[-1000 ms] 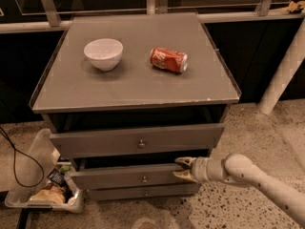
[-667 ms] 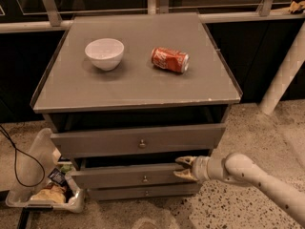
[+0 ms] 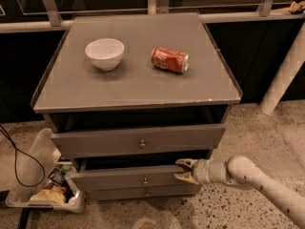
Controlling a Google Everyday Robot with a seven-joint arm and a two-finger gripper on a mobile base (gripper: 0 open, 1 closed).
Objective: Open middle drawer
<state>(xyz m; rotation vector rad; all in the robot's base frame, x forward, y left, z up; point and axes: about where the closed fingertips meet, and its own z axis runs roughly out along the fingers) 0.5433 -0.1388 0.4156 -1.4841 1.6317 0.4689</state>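
The grey cabinet has three drawers. The middle drawer (image 3: 128, 178) is a wide grey front with a small round knob (image 3: 145, 180), and it stands slightly out with a dark gap above it. My gripper (image 3: 177, 170) reaches in from the right, at the right end of this drawer's top edge. Its two pale fingers (image 3: 186, 163) are spread apart, one above the edge and one in front of the drawer face. It holds nothing that I can see.
The taller top drawer (image 3: 138, 141) also juts out a little, and the short bottom drawer (image 3: 143, 193) is shut. A white bowl (image 3: 105, 53) and a red can (image 3: 170, 59) lie on the cabinet top. A plastic bin of trash (image 3: 40, 194) and a black cable (image 3: 14, 161) sit at the left on the floor.
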